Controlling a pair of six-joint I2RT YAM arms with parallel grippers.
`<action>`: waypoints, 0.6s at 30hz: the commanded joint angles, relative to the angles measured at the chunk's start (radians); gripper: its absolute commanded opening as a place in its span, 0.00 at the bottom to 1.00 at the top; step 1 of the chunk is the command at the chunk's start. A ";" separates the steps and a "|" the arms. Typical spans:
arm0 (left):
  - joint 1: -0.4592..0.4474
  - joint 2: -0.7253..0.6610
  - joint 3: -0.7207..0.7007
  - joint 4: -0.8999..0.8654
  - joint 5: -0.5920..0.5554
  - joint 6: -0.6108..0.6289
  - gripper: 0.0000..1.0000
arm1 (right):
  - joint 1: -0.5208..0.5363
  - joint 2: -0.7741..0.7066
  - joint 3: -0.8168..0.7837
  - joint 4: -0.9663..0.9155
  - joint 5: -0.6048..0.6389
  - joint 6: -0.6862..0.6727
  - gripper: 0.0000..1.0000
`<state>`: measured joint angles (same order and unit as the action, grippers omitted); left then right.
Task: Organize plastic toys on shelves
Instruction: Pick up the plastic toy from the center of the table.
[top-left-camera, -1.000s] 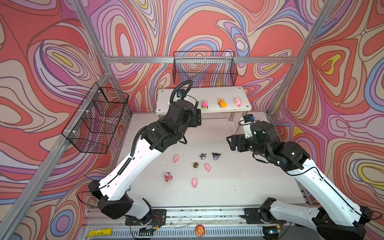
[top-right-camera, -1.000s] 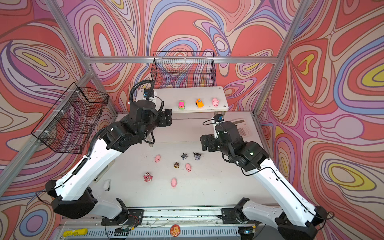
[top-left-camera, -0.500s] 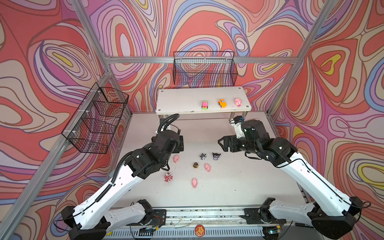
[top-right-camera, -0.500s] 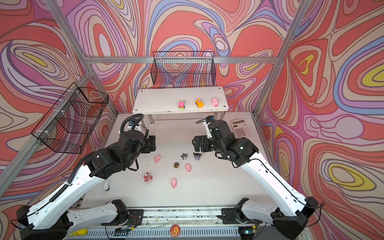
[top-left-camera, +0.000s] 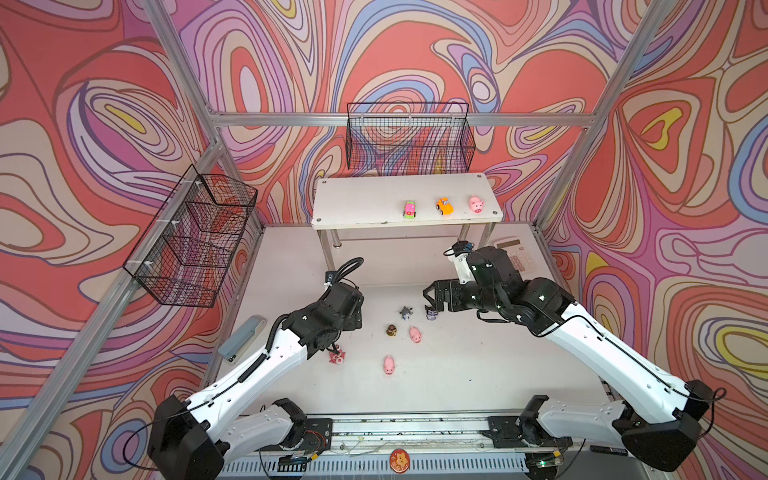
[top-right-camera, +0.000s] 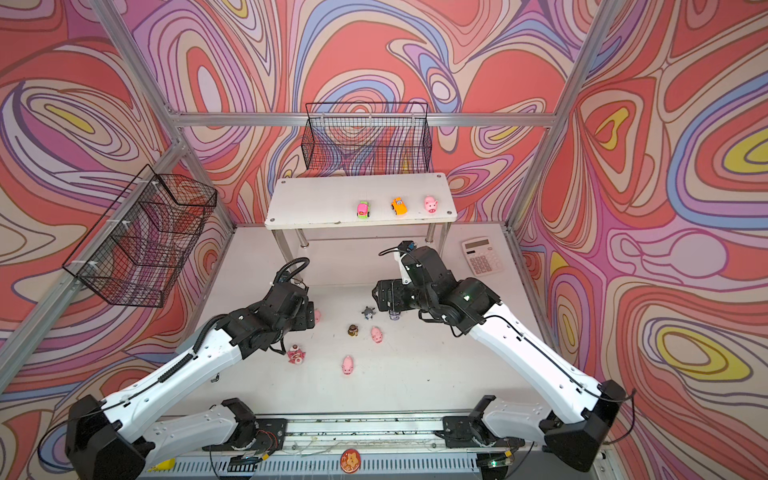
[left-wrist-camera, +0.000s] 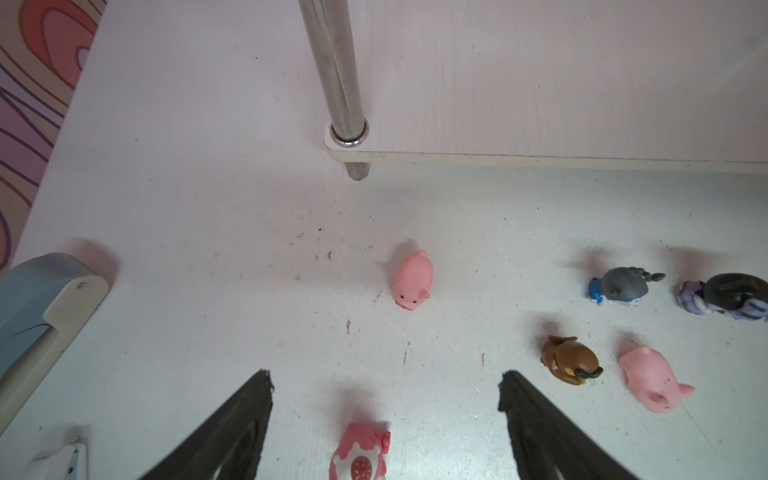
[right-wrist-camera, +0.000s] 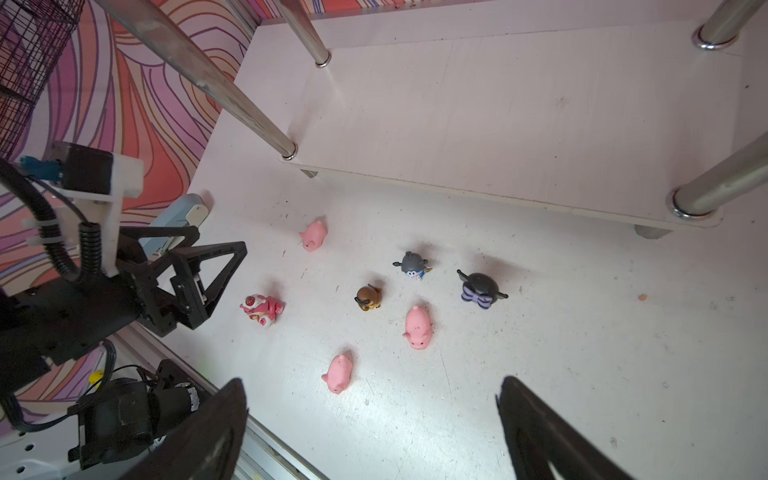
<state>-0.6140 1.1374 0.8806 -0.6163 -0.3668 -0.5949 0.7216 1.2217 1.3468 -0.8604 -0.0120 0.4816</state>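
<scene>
The shelves' top board (top-left-camera: 374, 199) carries a pink-green car (top-left-camera: 409, 208), an orange car (top-left-camera: 444, 206) and a pink pig (top-left-camera: 476, 204). On the table in front lie a grey figurine (top-left-camera: 406, 312), a dark horned one (top-left-camera: 432, 313), a brown one (top-left-camera: 391, 330), two pigs (top-left-camera: 414, 334) (top-left-camera: 389, 365) and a pink bear (top-left-camera: 337, 356). A third pig (top-right-camera: 317, 316) peeks out beside the left wrist. My left gripper (left-wrist-camera: 384, 382) hangs open low over the table, the pink bear (left-wrist-camera: 360, 455) lying well below its fingers. My right gripper (top-left-camera: 432, 297) is open above the dark horned figurine.
A grey stapler (top-left-camera: 242, 337) lies by the left table edge and a calculator (top-right-camera: 482, 256) at the back right. Black wire baskets hang on the back wall (top-left-camera: 409, 139) and the left wall (top-left-camera: 191, 241). The shelves' lower board (left-wrist-camera: 540, 83) and chrome legs (left-wrist-camera: 336, 75) stand just beyond the toys.
My left arm has drawn back from the shelves and come down over the pink bear. My right gripper has moved left, over the dark horned figurine. Both stayed open.
</scene>
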 joint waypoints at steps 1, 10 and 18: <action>0.027 0.066 -0.001 0.081 0.105 0.024 0.88 | 0.005 0.016 0.026 -0.031 0.017 0.005 0.98; 0.063 0.244 -0.005 0.164 0.131 0.039 0.80 | 0.004 0.055 0.055 -0.050 0.055 -0.030 0.98; 0.108 0.349 0.010 0.221 0.178 0.096 0.74 | 0.003 0.082 0.089 -0.072 0.076 -0.074 0.99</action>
<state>-0.5220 1.4628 0.8810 -0.4313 -0.2184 -0.5270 0.7216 1.2911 1.4055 -0.9035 0.0299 0.4397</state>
